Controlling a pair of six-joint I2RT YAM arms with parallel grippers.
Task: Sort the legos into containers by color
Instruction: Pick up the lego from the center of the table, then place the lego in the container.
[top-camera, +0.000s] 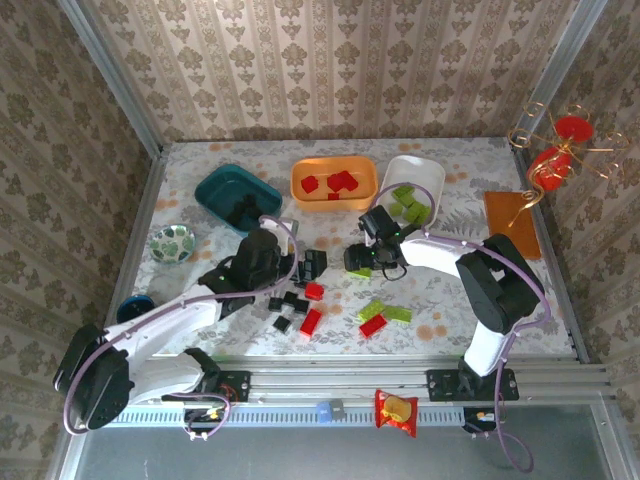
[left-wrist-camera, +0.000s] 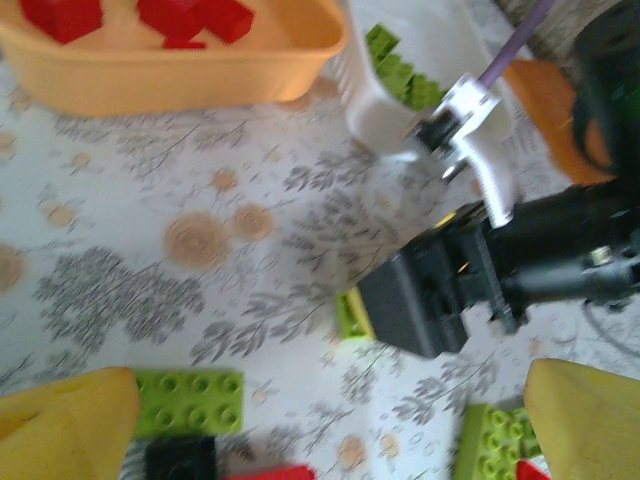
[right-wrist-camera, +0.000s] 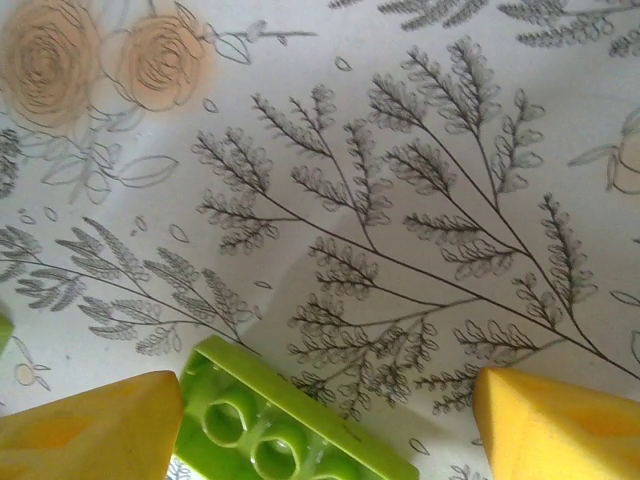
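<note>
**Sorting partway done — a cluster still loose on the tabletop**

At the far side, the orange tray (top-camera: 297, 185) holds a few red bricks (top-camera: 343, 180). The white tray (top-camera: 432, 172) to its right holds several green bricks (top-camera: 405, 200). The teal tray (top-camera: 215, 185) on the far left has something dark inside, but I cannot tell whether it is black bricks.

By my count about a dozen pieces are left to sort, lying near the middle of the tabletop (top-camera: 440, 310) — black loose bricks (top-camera: 290, 298), some red, some green.

The right claw (right-wrist-camera: 325, 400) is spread around one green brick (right-wrist-camera: 270, 435) that lies flat on the tabletop, not yet pinched. The left claw (left-wrist-camera: 328, 400) is spread wide and empty above the loose pile.
</note>
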